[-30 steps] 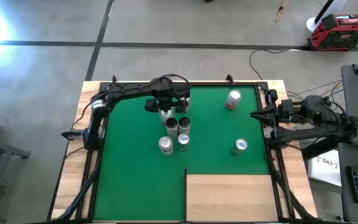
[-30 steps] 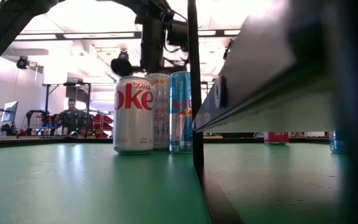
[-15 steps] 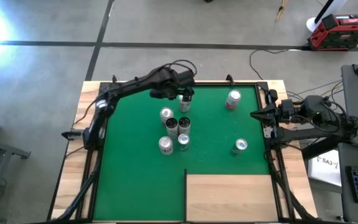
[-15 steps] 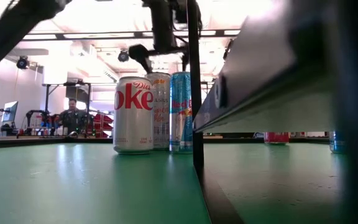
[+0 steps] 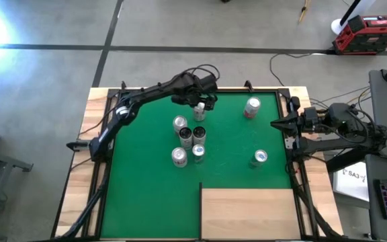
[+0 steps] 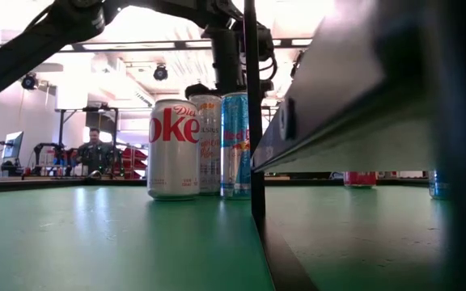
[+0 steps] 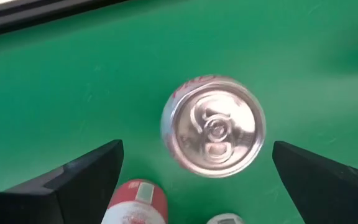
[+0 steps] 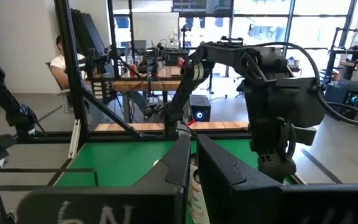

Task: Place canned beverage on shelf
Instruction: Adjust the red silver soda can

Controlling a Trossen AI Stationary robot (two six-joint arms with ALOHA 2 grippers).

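Several beverage cans stand upright on the green mat [image 5: 140, 181]. My left gripper [image 7: 196, 152] hangs open, pointing down, over the farthest can of the middle cluster [image 7: 213, 127], a silver-topped can [image 5: 199, 111]. Its fingers stand wide on either side of the can, above it and apart from it. In the low view the left gripper [image 6: 226, 81] hangs behind the cans' tops. The shelf [image 5: 247, 212], a pale plywood panel, lies at the near right. My right gripper [image 8: 191, 163] is shut and waits at the right edge [image 5: 275, 123].
Other cans stand close by the left gripper [image 5: 179, 123] [image 5: 185, 137] [image 5: 199, 134], and two more nearer [image 5: 179, 156] [image 5: 198, 152]. Single cans stand far right [image 5: 252, 106] and right [image 5: 259, 157]. A person sits beyond the table [image 6: 94, 149].
My left gripper has gone toward the table's far right, from over the cluster's left can to over the farthest can, rolling about its own axis as it went. Its fingers have stayed open. No can has moved.
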